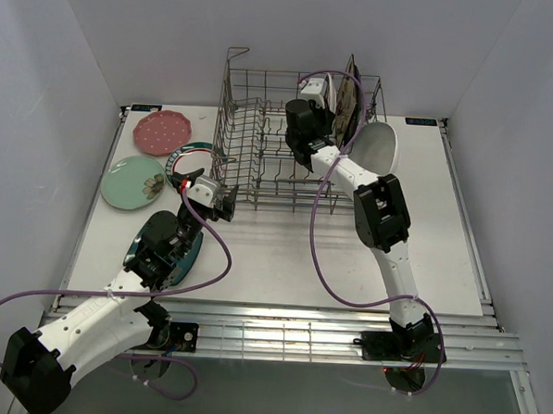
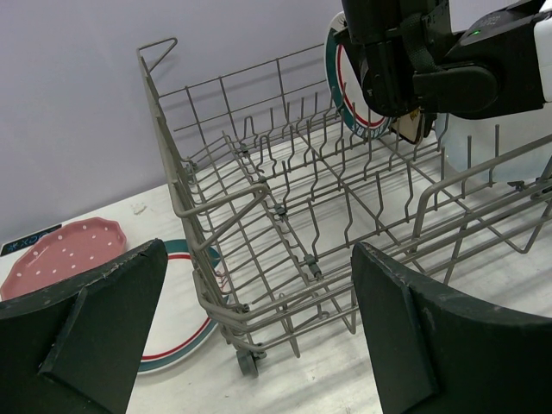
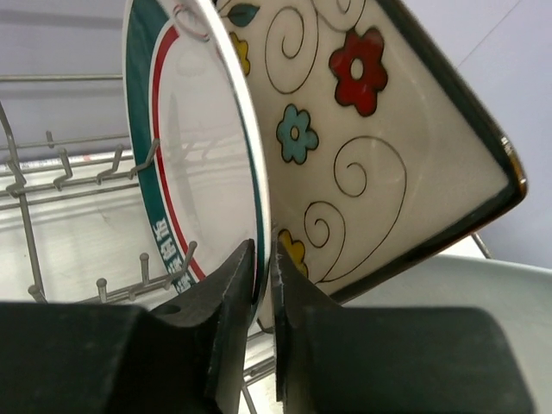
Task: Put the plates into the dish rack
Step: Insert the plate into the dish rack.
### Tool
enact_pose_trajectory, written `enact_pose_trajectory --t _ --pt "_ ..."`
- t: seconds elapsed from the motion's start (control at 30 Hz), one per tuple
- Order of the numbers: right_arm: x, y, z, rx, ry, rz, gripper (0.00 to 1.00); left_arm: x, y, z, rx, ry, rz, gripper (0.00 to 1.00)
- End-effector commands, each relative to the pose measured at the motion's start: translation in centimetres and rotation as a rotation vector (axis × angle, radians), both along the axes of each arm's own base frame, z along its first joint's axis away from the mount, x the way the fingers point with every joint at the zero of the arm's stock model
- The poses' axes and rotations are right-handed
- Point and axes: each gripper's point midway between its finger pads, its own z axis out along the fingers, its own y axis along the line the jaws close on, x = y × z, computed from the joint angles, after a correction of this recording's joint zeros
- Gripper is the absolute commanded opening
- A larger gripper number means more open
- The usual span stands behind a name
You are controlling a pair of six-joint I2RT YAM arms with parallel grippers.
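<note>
Right end effector (image 3: 264, 257) pinches teal-and-red-rimmed plate (image 3: 194, 155) inside dish rack (image 2: 285, 259).

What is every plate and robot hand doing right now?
Dish rack, upright.
Rimmed plate, on edge in the rack.
Flowery square plate, on edge beside it.
Right gripper, shut on the rimmed plate.
Left gripper, open, empty.
Pink plate, flat on the table.
Green plate, flat on the table.
Second rimmed plate, flat beside the rack.
Teal plate, flat, partly hidden.
White plate, in the rack's right side.
</note>
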Motion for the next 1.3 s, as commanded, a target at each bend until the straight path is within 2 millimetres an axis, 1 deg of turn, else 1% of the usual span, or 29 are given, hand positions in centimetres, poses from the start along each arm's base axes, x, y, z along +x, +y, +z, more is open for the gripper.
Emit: enact_pose_trajectory --t 0.0,0.03,0.13,0.17,0.23,0.27,0.3,0.57,0.6,0.63,0.67,0.7,0.73,0.77,0.8,0.83,0.87,0.9,0.93,0.97,1.0,1.03,1.07,1.1,1.13,1.17,1.23,1.27 --pt "-1.0 -0.7 2.6 0.049 -0.050 -0.033 0.20 -0.2 0.2 0.3 -0.008 -0.017 -0.004 0.98" --pt "-1.0 -0.8 2.6 0.046 -0.047 -0.036 0.24 -0.2 0.2 0.2 -0.007 -0.016 -0.004 0.98" --pt "-1.3 -1.0 3.1 0.051 -0.052 -0.044 0.29 -0.2 0.2 0.2 -0.006 -0.014 -0.004 0.98" --pt "-1.4 -1.0 3.1 0.052 -0.050 -0.045 0.34 -0.2 0.2 0.1 -0.005 -0.013 -0.004 0.98" --pt "-1.6 -1.2 3.7 0.062 -0.057 -0.044 0.36 -0.2 0.2 0.3 -0.006 -0.016 -0.003 0.98" --pt "-1.8 -1.1 3.6 0.064 -0.053 -0.040 0.37 -0.2 0.2 0.2 -0.006 -0.014 -0.004 0.98" --pt "-2.0 -1.2 4.2 0.073 -0.060 -0.039 0.42 -0.2 0.2 0.2 -0.006 -0.014 -0.004 0.98" --pt "-3.2 -1.1 6.2 0.114 -0.069 0.006 0.43 -0.2 0.2 0.2 -0.006 -0.014 -0.004 0.98" --pt "-3.5 -1.2 7.0 0.128 -0.081 0.014 0.48 -0.2 0.2 0.2 -0.004 -0.014 -0.003 0.98" --pt "-3.7 -1.0 6.6 0.134 -0.070 0.032 0.48 -0.2 0.2 0.3 -0.006 -0.016 -0.002 0.98" --pt "-4.0 -0.8 6.6 0.142 -0.067 0.044 0.48 -0.2 0.2 0.3 -0.005 -0.015 -0.002 0.98" --pt "-4.4 -0.8 7.5 0.158 -0.076 0.057 0.48 -0.2 0.3 0.3 -0.003 -0.017 -0.001 0.98" --pt "-4.7 -0.5 6.9 0.151 -0.052 0.084 0.49 -0.2 0.2 0.2 -0.002 -0.016 -0.001 0.98" --pt "-5.0 -0.3 7.0 0.184 -0.060 0.094 0.49 -0.2 0.2 0.1 0.000 -0.014 -0.003 0.98" --pt "-5.6 -0.4 8.0 0.202 -0.071 0.107 0.49 -0.2 0.2 0.2 0.000 -0.014 -0.003 0.98" --pt "-6.0 -0.2 7.2 0.205 -0.051 0.131 0.49 -0.1 0.1 0.1 0.001 -0.013 -0.004 0.98" --pt "-6.5 0.0 7.2 0.224 -0.053 0.145 0.49 -0.1 0.1 -0.1 0.005 -0.008 -0.003 0.98" --pt "-7.2 -0.1 8.4 0.249 -0.070 0.162 0.52 0.0 0.1 0.0 0.007 -0.008 -0.001 0.98" --pt "-7.6 0.0 8.6 0.262 -0.067 0.189 0.52 0.0 0.1 -0.1 0.009 -0.008 -0.001 0.98" --pt "-8.2 0.0 7.5 0.265 -0.049 0.202 0.54 0.0 0.1 -0.1 0.009 -0.008 -0.001 0.98" --pt "-9.0 -0.2 8.8 0.289 -0.072 0.219 0.56 0.0 0.1 -0.1 0.012 -0.009 0.000 0.98" --pt "-9.5 0.0 8.9 0.300 -0.072 0.242 0.57 0.0 0.1 -0.2 0.012 -0.006 0.000 0.98" --pt "-10.2 0.1 7.9 0.299 -0.055 0.259 0.58 0.0 0.1 -0.2 0.012 -0.006 0.000 0.98" --pt "-11.1 0.0 9.0 0.324 -0.076 0.277 0.59 0.0 0.1 -0.2 0.013 -0.006 0.001 0.98" --pt "-11.6 0.2 9.1 0.337 -0.074 0.303 0.60 0.0 0.1 -0.2 0.014 -0.007 -0.002 0.98" --pt "-12.7 0.1 8.9 0.342 -0.069 0.320 0.60 0.0 0.1 -0.2 0.015 -0.007 -0.001 0.98" --pt "-13.8 0.7 8.9 0.367 -0.068 0.363 0.60 0.0 0.1 -0.3 0.017 -0.007 -0.003 0.98" --pt "-14.8 1.0 9.6 0.379 -0.078 0.387 0.60 0.0 0.1 -0.2 0.018 -0.008 -0.003 0.98"
